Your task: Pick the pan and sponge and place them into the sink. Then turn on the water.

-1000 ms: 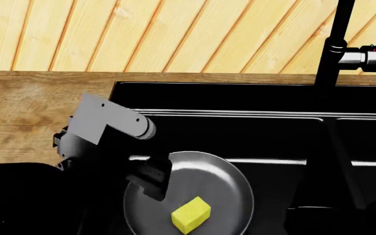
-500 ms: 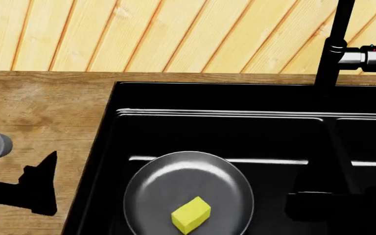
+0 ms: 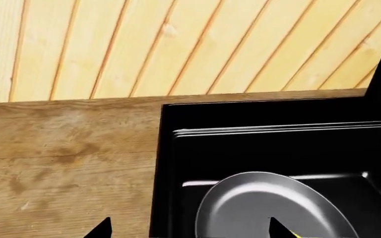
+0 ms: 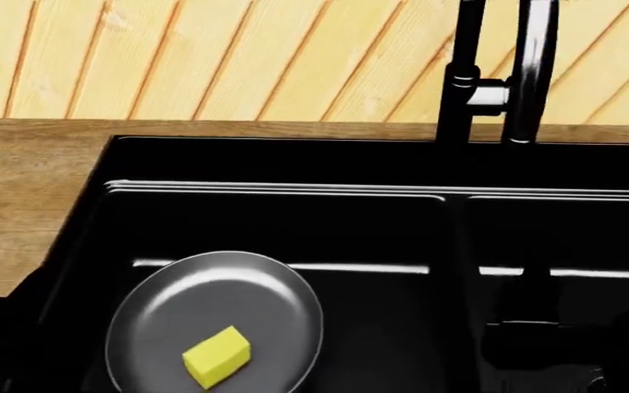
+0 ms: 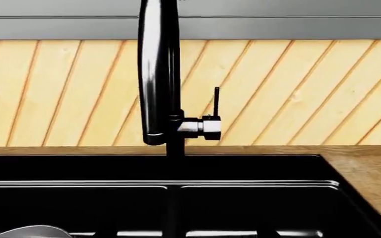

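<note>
The dark-grey pan (image 4: pixel 214 323) lies in the left basin of the black sink (image 4: pixel 292 155), and the yellow sponge (image 4: pixel 216 357) rests inside it. The black faucet (image 4: pixel 462 74) with its chrome lever body (image 4: pixel 490 96) stands behind the divider; no water falls from the spout (image 5: pixel 154 74). My left gripper (image 3: pixel 188 230) is open and empty, its fingertips (image 3: pixel 101 229) straddling the sink's left rim and the pan (image 3: pixel 270 208). My right gripper (image 5: pixel 187 234) is open, only dark tips showing, and faces the faucet (image 5: pixel 174 134) from over the basins.
A wooden counter (image 4: pixel 20 188) runs left of the sink and continues on its right (image 5: pixel 376 173). A slanted wood-plank wall (image 4: pixel 238 57) stands behind. My right arm (image 4: pixel 544 340) is a dark shape over the right basin.
My left arm has left the pan and drawn back to the left, over the sink's edge. The head view has swung right, bringing the faucet nearer the middle. Pan and sponge lie still.
</note>
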`<state>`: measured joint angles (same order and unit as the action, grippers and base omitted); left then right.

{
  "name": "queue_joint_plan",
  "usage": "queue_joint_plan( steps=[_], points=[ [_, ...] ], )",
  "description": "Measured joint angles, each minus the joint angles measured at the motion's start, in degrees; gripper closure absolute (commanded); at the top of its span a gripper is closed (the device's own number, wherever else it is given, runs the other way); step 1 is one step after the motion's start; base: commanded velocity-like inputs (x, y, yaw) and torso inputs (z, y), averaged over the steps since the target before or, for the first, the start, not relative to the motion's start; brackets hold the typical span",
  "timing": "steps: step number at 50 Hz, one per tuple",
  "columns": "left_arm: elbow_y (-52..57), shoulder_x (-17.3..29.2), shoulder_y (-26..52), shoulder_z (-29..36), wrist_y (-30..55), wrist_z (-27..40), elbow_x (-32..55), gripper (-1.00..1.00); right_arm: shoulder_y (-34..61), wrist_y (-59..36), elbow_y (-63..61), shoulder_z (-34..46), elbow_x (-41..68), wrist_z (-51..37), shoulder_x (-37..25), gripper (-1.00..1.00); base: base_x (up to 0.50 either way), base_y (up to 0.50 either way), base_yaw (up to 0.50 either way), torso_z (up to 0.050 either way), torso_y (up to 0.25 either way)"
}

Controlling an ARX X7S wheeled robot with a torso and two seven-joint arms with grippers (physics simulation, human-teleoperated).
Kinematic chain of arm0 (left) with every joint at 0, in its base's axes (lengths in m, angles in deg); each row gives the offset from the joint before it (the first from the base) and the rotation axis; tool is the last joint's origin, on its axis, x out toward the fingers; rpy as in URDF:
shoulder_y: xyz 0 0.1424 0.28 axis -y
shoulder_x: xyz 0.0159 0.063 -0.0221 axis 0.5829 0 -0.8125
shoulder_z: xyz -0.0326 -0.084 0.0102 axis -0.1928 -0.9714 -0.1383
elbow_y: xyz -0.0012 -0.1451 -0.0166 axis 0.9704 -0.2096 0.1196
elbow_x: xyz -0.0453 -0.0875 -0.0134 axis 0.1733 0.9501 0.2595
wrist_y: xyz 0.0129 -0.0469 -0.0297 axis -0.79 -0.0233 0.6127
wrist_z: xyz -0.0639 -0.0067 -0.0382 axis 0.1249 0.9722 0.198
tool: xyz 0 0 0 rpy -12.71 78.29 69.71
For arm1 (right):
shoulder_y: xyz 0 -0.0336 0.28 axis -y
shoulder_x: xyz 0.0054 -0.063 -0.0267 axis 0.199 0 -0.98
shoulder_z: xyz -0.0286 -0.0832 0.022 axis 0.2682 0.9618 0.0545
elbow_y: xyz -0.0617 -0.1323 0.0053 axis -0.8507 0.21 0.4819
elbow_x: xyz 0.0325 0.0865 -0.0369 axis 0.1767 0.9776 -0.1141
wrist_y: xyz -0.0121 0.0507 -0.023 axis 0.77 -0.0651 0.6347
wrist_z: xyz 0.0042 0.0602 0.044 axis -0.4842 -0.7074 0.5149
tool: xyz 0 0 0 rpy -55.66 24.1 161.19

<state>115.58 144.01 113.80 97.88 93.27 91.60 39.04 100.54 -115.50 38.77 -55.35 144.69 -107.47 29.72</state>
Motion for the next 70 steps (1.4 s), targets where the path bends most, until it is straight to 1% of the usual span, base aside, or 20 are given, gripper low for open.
queue_joint_plan(
  steps=[17, 54, 70],
  points=[
    [-0.1, 0.4, -0.4, -0.3, -0.5, -0.1, 0.0, -1.00, -1.1, 0.6, -0.2, -0.2, -0.1, 0.2, 0.1, -1.00, 0.00, -0.50, 0.00, 0.000, 0.000],
    [-1.3, 0.5, -1.6, -0.3, -0.9, -1.0, -0.5, -1.00, -1.0, 1.4, 0.5, 1.0, -0.1, -0.2, 0.7, -1.00, 0.00, -0.09, 0.00, 0.000, 0.000],
    [-1.9, 0.7, -2.0, -0.4, -1.0, -1.5, -0.6, -1.00, -1.4, 1.9, 0.4, 1.3, -0.8, -0.2, 0.9, -1.00, 0.02, 0.00, 0.00, 0.000, 0.000]
  ],
)
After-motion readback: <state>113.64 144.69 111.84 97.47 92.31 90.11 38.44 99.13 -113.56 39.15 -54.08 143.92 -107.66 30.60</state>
